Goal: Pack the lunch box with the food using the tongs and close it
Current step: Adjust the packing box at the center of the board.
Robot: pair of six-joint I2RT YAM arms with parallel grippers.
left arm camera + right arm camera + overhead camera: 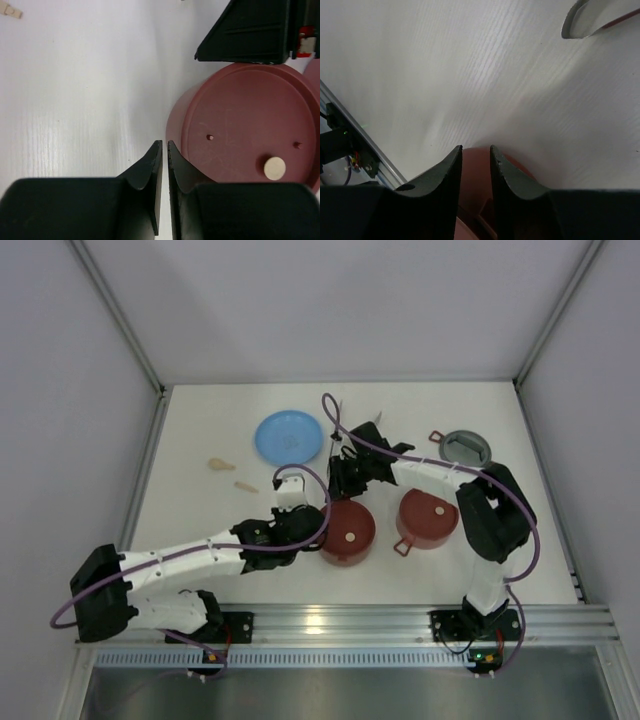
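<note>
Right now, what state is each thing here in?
Left bowl: lidded.
Right bowl: lidded.
Top lid: off, lying apart from both bowls.
Plate: empty.
Left gripper: shut, holding nothing.
Right gripper: slightly open, above left bowl.

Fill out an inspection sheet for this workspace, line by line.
Surface: white table, no spills seen.
Job's things: left red bowl and right red bowl, both lidded; pale round piece on the left one's lid; grey top lid lying apart; tongs not clearly seen.
Clutter: blue plate; beige pieces on the table.
Grippers: left end effector shut, empty; right end effector narrowly parted, grip unclear.
Cables: purple cables along both arms.
Surroundings: white walls; metal rail.
</note>
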